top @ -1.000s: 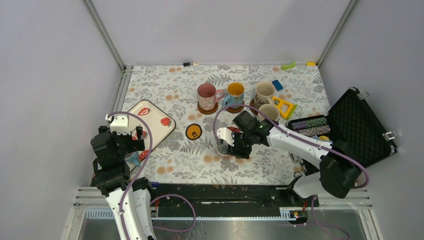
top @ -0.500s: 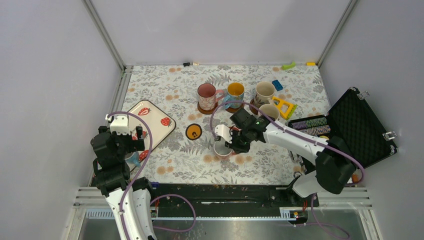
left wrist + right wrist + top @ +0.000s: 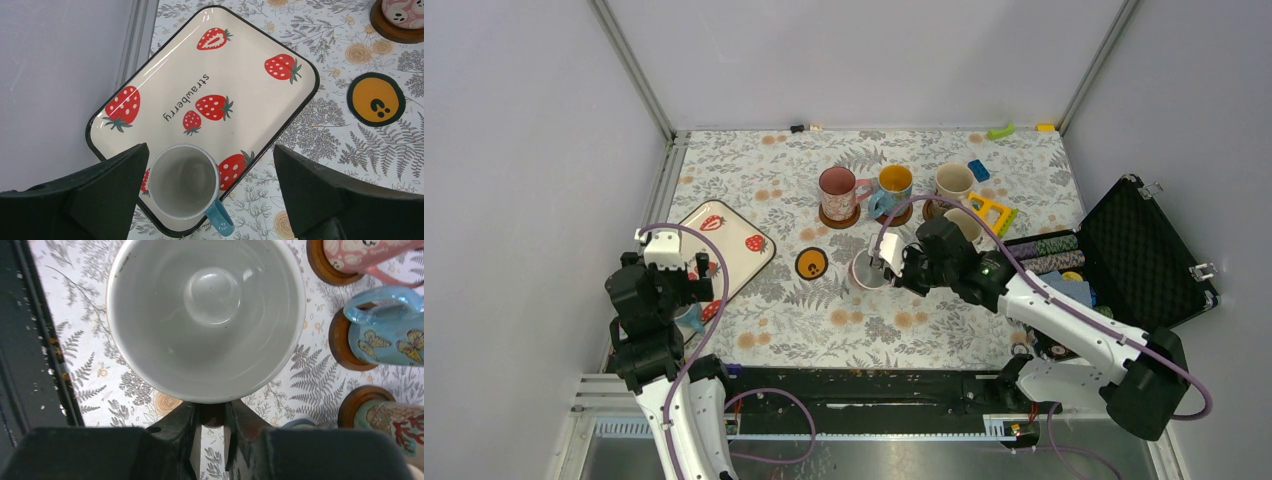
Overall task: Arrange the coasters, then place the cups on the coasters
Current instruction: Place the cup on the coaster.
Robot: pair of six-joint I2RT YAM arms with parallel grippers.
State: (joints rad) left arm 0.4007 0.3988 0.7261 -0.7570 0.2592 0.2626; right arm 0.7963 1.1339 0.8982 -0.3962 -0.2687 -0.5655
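Grippers: right gripper (image 3: 887, 262) pinched on white cup (image 3: 206, 315) at its near side | white cup just right of bare orange coaster (image 3: 811, 263) | left gripper (image 3: 207, 165) spread wide, holding nothing, above blue-handled cup (image 3: 184, 181) on strawberry tray (image 3: 165, 80) | pink cup (image 3: 836, 187) and blue cup (image 3: 893, 184) on brown coasters (image 3: 839, 218)

the table (image 3: 754, 170) carries a floral cover. the strawberry tray (image 3: 250, 45) lies flat directly beneath my left pincer (image 3: 210, 150). the orange coaster (image 3: 811, 263) lies just left of my right pincer (image 3: 886, 264). the dark brown coasters (image 3: 339, 347) lie beyond that pincer, side by side. right of it lie the yellow toy (image 3: 992, 212), rows of poker chips (image 3: 1044, 253) and the open black case (image 3: 1139, 250). the blue block (image 3: 978, 170) lies beyond the toy.
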